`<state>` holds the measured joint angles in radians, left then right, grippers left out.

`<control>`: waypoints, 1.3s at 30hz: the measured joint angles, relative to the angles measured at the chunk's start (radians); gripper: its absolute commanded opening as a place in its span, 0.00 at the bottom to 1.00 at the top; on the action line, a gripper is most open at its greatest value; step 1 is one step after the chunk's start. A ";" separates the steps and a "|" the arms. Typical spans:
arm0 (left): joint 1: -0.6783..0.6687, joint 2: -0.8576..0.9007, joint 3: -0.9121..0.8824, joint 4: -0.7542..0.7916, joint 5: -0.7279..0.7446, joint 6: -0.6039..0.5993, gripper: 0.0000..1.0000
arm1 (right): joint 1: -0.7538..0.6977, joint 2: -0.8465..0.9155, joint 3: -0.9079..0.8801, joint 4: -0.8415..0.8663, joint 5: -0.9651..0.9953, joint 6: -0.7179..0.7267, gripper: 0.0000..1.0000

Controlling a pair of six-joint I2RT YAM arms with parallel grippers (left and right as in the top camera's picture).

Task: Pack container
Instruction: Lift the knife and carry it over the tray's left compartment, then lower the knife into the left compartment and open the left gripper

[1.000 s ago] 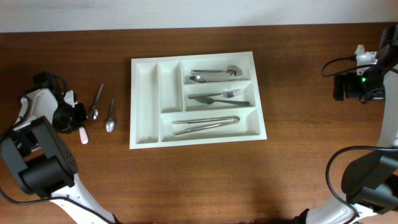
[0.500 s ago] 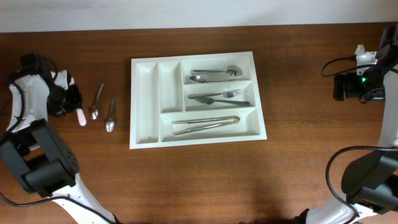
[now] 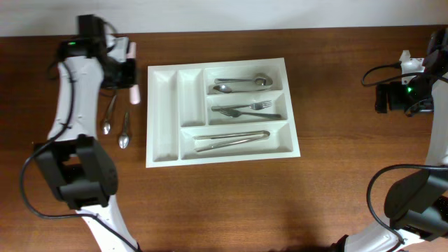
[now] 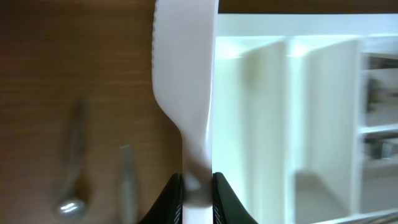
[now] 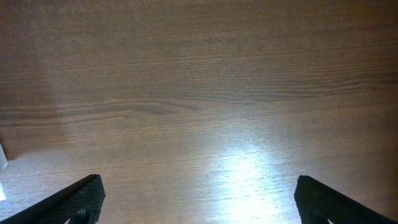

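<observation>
The left pincer (image 4: 198, 186), pinching a white plastic knife (image 4: 185, 74), has swung beside the cutlery tray (image 3: 149, 119); placement looks next; right pincer (image 5: 199, 202) spread

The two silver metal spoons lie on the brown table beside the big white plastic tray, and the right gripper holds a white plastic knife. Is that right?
Almost. The left gripper, not the right, holds the white plastic knife; the left wrist view shows it. The right gripper is open and empty. The two silver metal spoons do lie beside the big white plastic tray.
</observation>
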<state>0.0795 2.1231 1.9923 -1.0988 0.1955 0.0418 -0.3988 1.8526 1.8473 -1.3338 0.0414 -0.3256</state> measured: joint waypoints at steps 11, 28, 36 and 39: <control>-0.235 0.000 0.000 0.053 0.012 -0.134 0.07 | 0.000 0.000 0.000 0.000 0.000 -0.001 0.99; -0.348 0.001 0.000 0.093 -0.138 -0.249 0.07 | 0.000 0.000 0.000 0.000 0.000 -0.001 0.99; -0.348 0.042 0.001 0.068 -0.170 -0.265 0.07 | 0.000 0.000 0.000 0.000 0.000 -0.001 0.99; -0.348 0.072 0.001 0.063 -0.171 -0.278 0.07 | 0.000 0.000 0.000 0.000 0.000 0.000 0.99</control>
<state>-0.2684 2.1952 1.9930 -1.0363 0.0246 -0.2367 -0.3988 1.8526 1.8473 -1.3338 0.0414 -0.3260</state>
